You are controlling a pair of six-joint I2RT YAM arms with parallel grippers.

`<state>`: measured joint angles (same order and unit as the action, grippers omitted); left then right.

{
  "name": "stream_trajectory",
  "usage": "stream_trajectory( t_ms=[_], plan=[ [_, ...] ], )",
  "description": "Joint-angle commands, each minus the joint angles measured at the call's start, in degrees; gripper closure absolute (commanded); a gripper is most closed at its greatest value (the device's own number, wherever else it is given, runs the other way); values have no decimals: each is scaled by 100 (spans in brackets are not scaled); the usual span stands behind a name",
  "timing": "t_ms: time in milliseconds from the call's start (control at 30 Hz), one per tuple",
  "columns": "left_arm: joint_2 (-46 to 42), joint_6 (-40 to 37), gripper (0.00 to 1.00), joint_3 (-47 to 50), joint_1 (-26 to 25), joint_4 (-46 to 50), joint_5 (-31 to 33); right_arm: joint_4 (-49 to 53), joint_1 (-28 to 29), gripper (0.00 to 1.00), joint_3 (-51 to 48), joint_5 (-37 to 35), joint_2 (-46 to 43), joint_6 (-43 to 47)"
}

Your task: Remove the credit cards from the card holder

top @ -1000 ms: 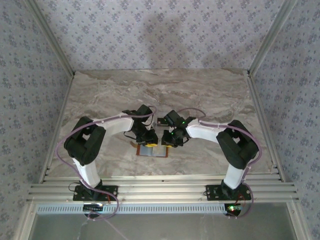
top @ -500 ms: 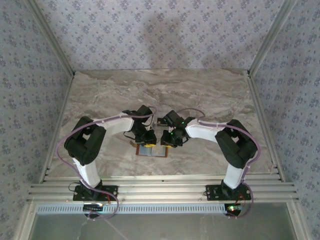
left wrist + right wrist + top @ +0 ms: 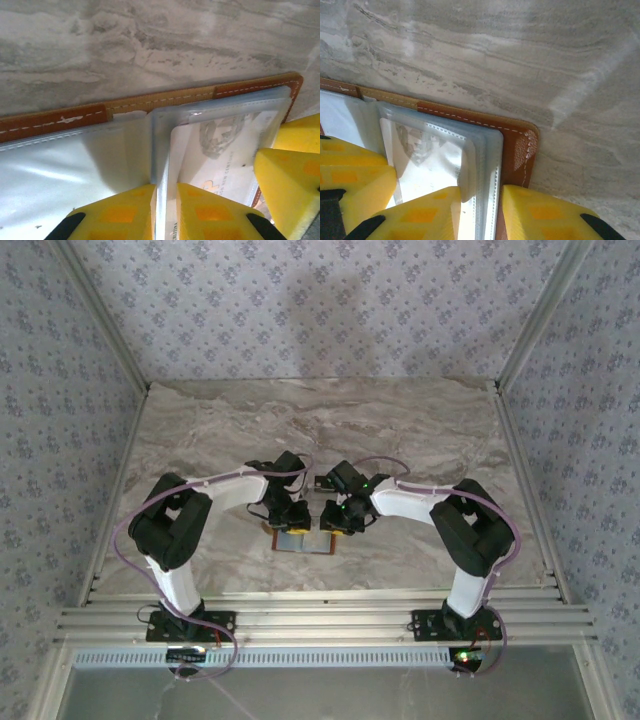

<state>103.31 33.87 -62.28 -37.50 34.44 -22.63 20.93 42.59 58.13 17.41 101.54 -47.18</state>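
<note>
Narrowly, left end effector (image 3: 164, 194) straddles clear sleeve's edge, not yet shut; right end effector (image 3: 483, 196) grip unclear; card (image 3: 222, 150) print blurred.

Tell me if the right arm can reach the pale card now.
Probably not yet. The pale card lies under a clear sleeve, and the right gripper has its jaws astride the sleeve's edge and the card holder border, not the card.

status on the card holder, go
Left gripper slightly open around clear sleeve leaf's edge. Right gripper straddles card holder edge, grip unclear. Whitish credit card inside sleeve, not out. Both crowd close together.
</note>
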Motion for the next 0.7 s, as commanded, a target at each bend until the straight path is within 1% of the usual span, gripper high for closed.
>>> stream_trajectory(
  t_ms=[0,200,433,567,667],
  plan=[
    [-54,-92,81,54,31,335,351,276,2,70,-12,-160,184,7],
    [-68,106,81,264,29,-436,-538,266,-3,75,-17,-158,227,15],
    [119,140,82,385,49,-642,-751,273,-6,76,-18,-157,195,32],
    [94,139,88,435,59,-619,-681,283,-7,76,-16,-166,192,25],
    [-10,94,93,441,98,-521,-554,308,-20,73,-21,-193,165,21]
  ],
)
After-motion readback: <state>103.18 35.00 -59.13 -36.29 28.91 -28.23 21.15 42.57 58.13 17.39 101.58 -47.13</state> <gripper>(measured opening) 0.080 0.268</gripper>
